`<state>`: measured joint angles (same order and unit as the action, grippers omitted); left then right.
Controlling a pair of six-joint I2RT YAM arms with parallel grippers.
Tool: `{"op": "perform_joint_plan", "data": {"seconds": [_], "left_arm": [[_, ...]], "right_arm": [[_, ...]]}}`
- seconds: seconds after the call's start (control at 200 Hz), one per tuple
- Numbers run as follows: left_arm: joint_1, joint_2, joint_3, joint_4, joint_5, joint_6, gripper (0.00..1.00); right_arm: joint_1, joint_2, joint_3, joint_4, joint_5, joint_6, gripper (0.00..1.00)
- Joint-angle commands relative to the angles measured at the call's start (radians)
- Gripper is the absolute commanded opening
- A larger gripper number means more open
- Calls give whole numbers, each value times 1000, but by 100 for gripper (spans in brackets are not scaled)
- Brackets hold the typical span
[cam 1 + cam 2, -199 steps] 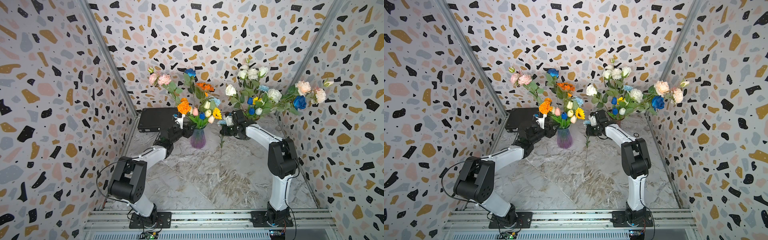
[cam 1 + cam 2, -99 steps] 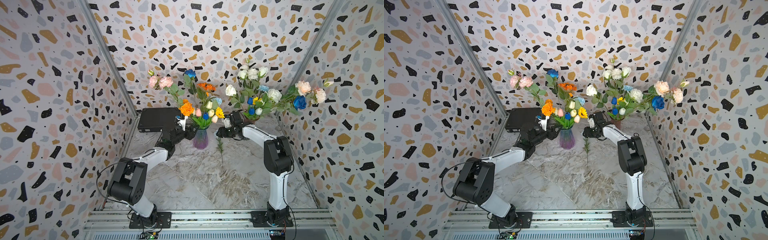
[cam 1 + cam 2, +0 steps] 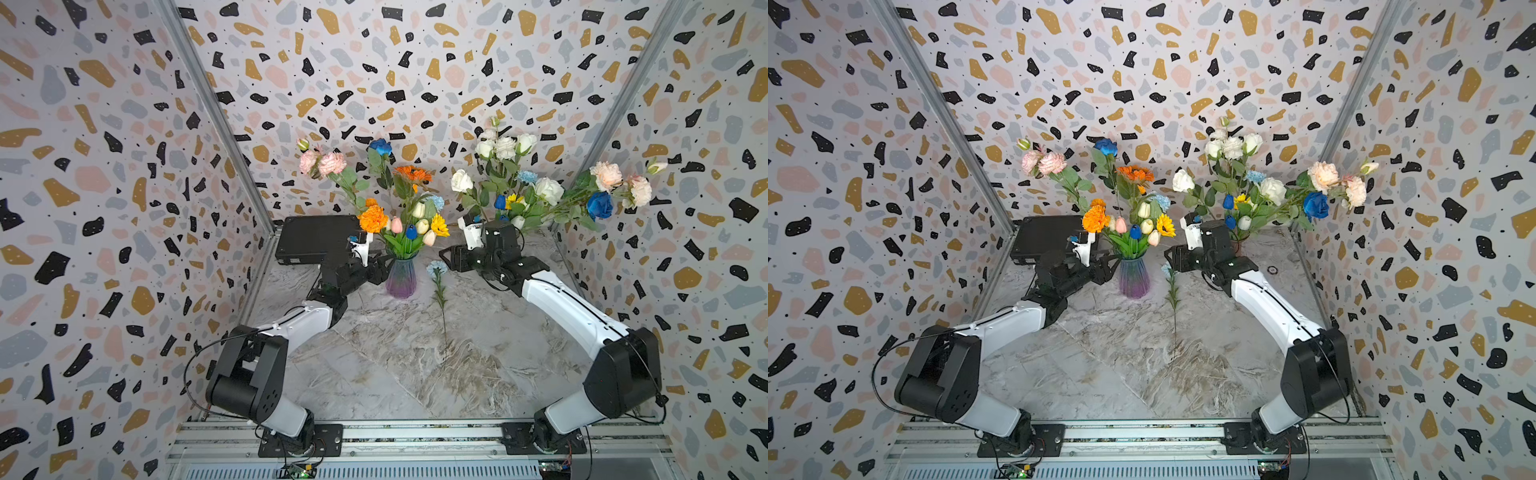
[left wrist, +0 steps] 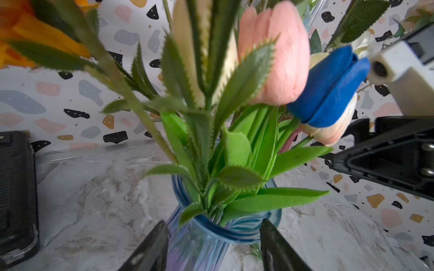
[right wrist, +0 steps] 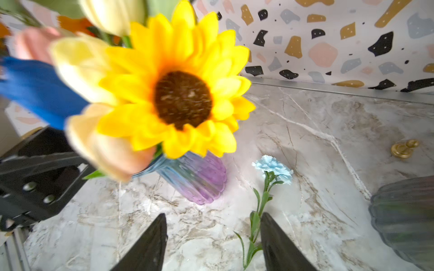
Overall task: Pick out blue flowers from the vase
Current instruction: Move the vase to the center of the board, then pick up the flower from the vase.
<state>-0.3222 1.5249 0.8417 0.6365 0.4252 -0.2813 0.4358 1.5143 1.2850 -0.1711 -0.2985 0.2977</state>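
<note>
Right gripper (image 5: 212,214) open-jawed over frilly, pale-blue, green-stemmed carnation (image 5: 273,167).

Between the left claw's (image 4: 213,246) matt black fingers, the vase (image 4: 199,244) is ribbed, glossy, translucent glass. Beside the right claw (image 5: 212,234), the pale blue carnation (image 5: 273,166) has frilly cloth-like petals on a plastic stem. The table (image 5: 305,131) looks like smooth marble.

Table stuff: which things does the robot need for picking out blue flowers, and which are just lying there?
For the job: purple-blue vase, blue tulip, blue rose, pale blue carnation lying out on the table.

Just there: sunflower, pink tulip, orange marigold, black box, small brass knob.
</note>
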Motion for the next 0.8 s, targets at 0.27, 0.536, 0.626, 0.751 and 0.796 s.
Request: {"op": "perform_joint_plan", "data": {"seconds": [0.27,0.536,0.626,0.751,0.796], "left_arm": [[-5,4,92,-66,-127,-24,69],[-3,52,144,-64,-146,-35,72],[-3,68,149,-54,-159,-42,74],[-3,80,146,-28,-177,-59,75],[-3,84,146,-22,-184,-59,76]], "right_arm": [[132,-88,-5,163,-166,18,51],[153,-1,52,202,-147,4,48],[153,43,92,189,-148,-15,47],[153,91,135,188,-137,-36,47],[153,106,150,189,-135,-41,47]]}}
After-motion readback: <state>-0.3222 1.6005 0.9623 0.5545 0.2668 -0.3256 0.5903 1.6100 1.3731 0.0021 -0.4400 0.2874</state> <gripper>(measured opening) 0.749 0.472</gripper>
